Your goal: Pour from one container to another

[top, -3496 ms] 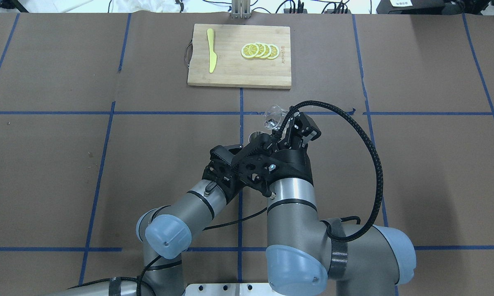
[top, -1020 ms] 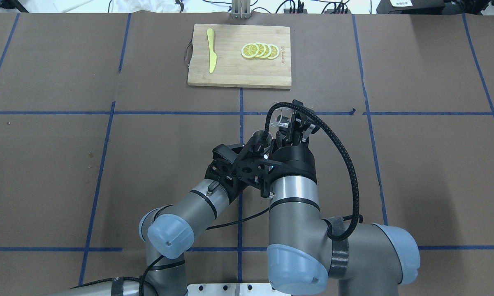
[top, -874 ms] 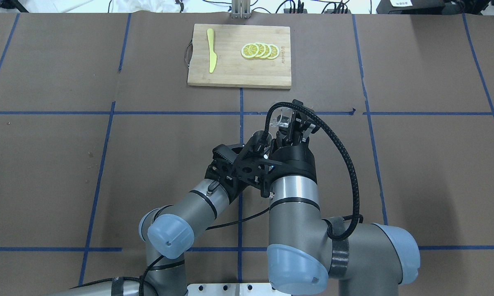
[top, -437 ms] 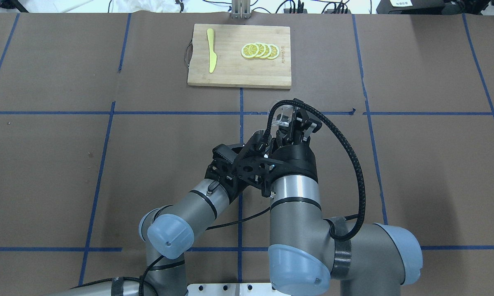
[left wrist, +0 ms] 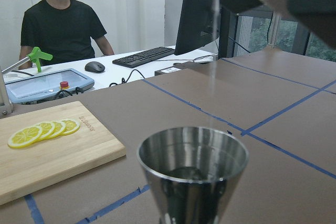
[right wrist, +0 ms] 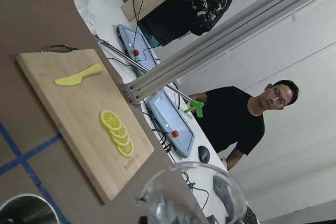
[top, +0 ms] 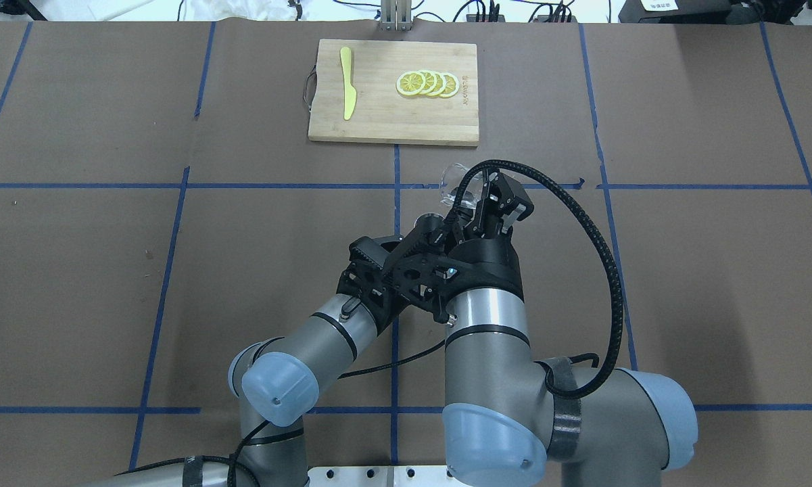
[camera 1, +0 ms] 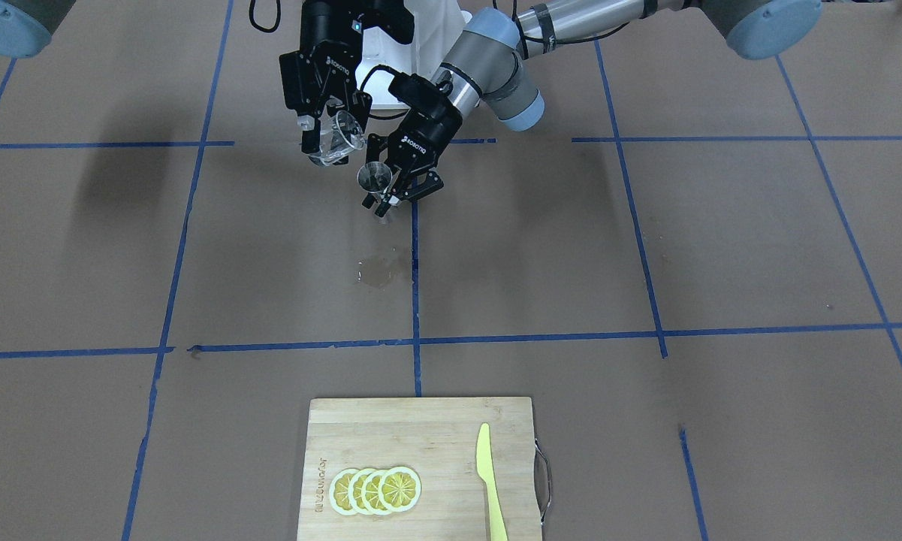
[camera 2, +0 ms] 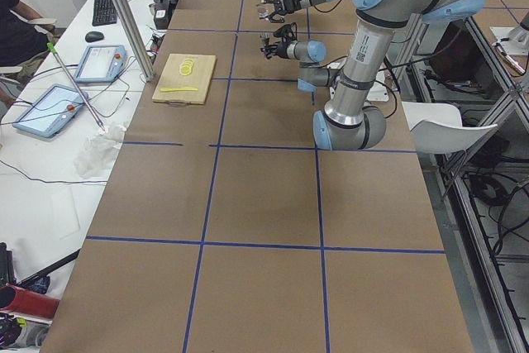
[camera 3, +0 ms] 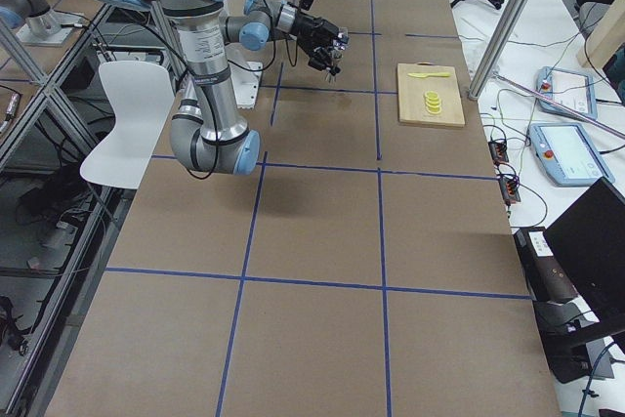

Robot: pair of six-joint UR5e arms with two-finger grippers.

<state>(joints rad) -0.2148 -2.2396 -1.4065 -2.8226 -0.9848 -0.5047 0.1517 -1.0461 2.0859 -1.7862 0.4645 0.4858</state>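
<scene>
My right gripper (camera 1: pixel 332 141) is shut on the clear glass measuring cup (camera 1: pixel 336 134) and holds it in the air, tipped toward the jigger. The steel jigger (camera 1: pixel 374 177) hangs just beside and below the cup, gripped at its waist by my left gripper (camera 1: pixel 387 197). In the left wrist view the jigger (left wrist: pixel 192 174) fills the foreground with some liquid in its bowl, and a thin stream falls into it from above. The right wrist view shows the cup's rim (right wrist: pixel 191 192) with the jigger's rim (right wrist: pixel 23 211) at lower left. From overhead, the cup (top: pixel 451 181) sits ahead of my right gripper (top: pixel 476 197).
A wet patch (camera 1: pixel 379 272) marks the brown paper under the jigger. At the far side lies a bamboo cutting board (camera 1: pixel 420 424) with lemon slices (camera 1: pixel 375 490) and a yellow knife (camera 1: pixel 488 481). An operator (left wrist: pixel 60 22) sits beyond the table's end.
Over the last second my right wrist has rolled, and the cup's mouth has tipped back toward the jigger. The left arm and jigger have stayed put.
</scene>
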